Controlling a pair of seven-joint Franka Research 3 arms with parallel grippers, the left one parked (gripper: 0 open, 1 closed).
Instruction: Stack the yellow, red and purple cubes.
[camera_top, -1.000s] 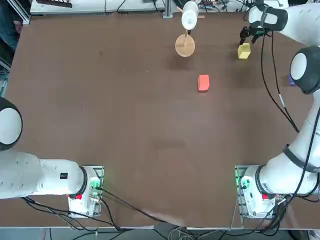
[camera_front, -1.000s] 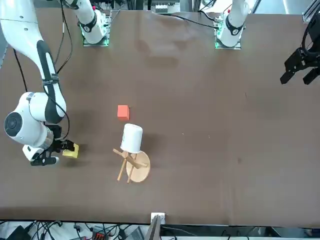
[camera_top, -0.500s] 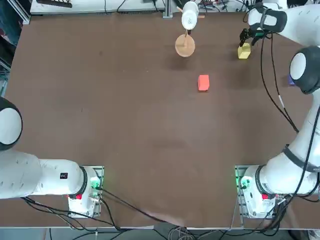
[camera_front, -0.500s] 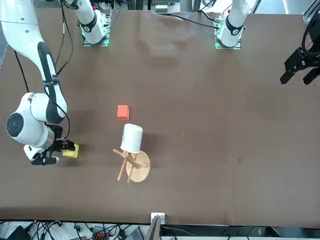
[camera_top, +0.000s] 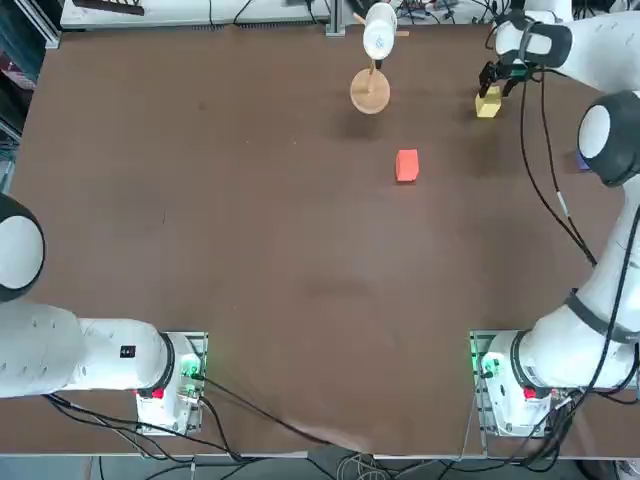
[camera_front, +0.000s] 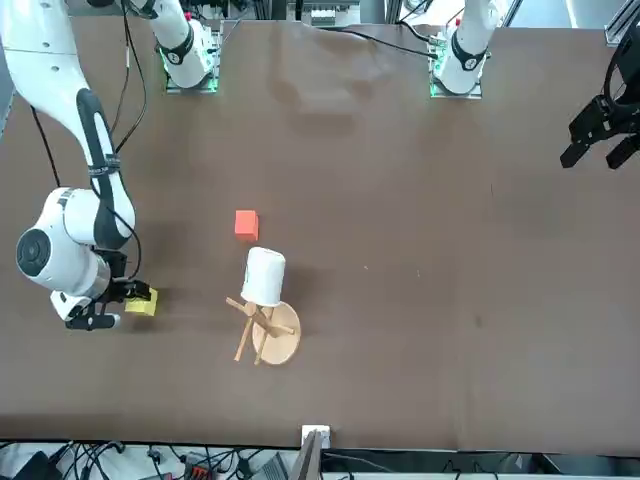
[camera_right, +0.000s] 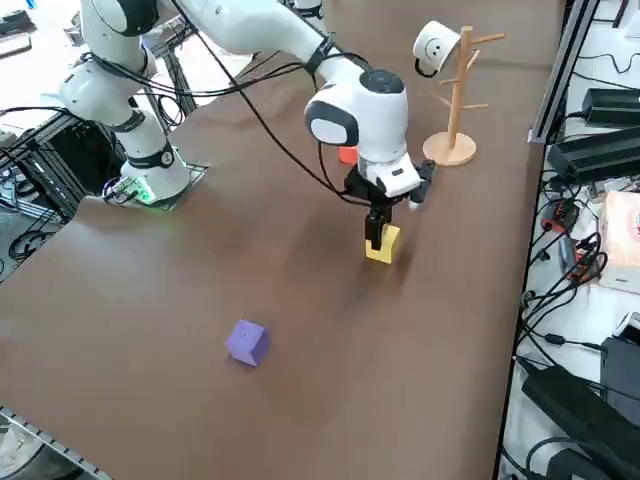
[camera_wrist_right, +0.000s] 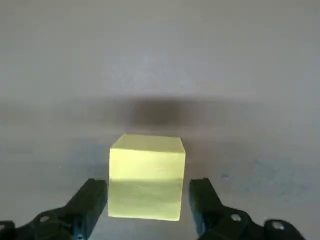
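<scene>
The right gripper (camera_wrist_right: 148, 200) is low over the far right part of the table (camera_top: 250, 250), pointing down, with its jaws spread wide. The two fingers (camera_wrist_right: 90, 205) straddle the yellow cube (camera_wrist_right: 146, 176), one on each side. In the wrist view a narrow gap shows between each fingertip and the cube's side faces, so the cube is not clamped. The yellow cube rests flat on the table surface, with its shadow just behind it.

In the right side view, the gripper (camera_right: 381, 228) hangs directly over the yellow cube (camera_right: 384, 246), and the fingers reach down along the cube's upper part. In the top view, the gripper (camera_top: 497, 80) partly covers the yellow cube (camera_top: 487, 104) near the far edge.

The red cube (camera_top: 406, 165) lies flat on the table, nearer the middle and well apart from the yellow cube. The purple cube (camera_right: 247, 342) lies alone near the table's right edge, well apart from both other cubes; in the top view the arm hides most of it. No cube rests on another.

A wooden stand (camera_top: 370, 92) with a round base holds a white cup (camera_top: 379, 30); it stands at the far edge, beyond the red cube.
</scene>
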